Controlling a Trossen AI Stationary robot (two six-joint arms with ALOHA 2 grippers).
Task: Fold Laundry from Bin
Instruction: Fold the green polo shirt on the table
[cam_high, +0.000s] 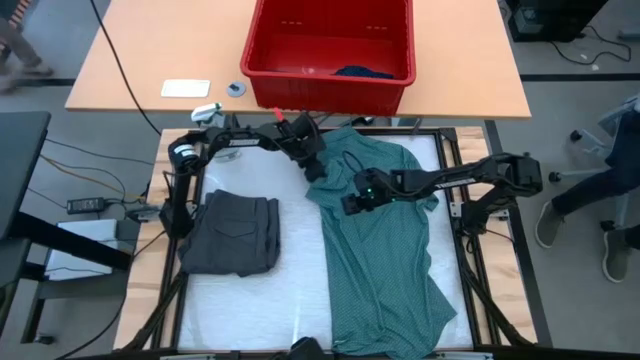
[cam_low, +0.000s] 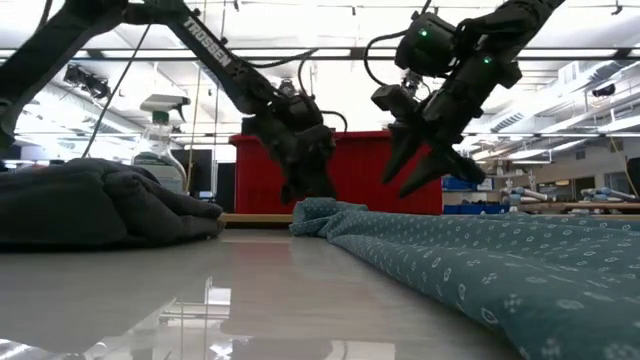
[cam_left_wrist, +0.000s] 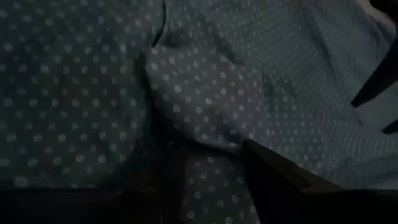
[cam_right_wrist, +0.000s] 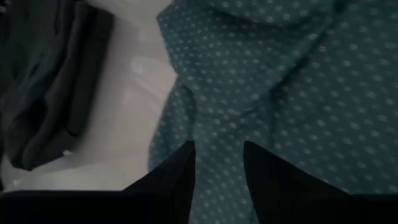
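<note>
teal T-shirt (cam_high: 385, 250), beneath right tool (cam_high: 352, 203)

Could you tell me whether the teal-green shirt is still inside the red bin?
No, the high view shows the teal-green shirt spread out on the white work surface, in front of the red bin.

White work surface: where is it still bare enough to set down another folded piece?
Bare strip of work surface between the folded dark grey piece and the teal dotted T-shirt, plus the near-left corner in front of the grey piece. Crowded toward the red bin: left gripper and right gripper work the shirt.
</note>
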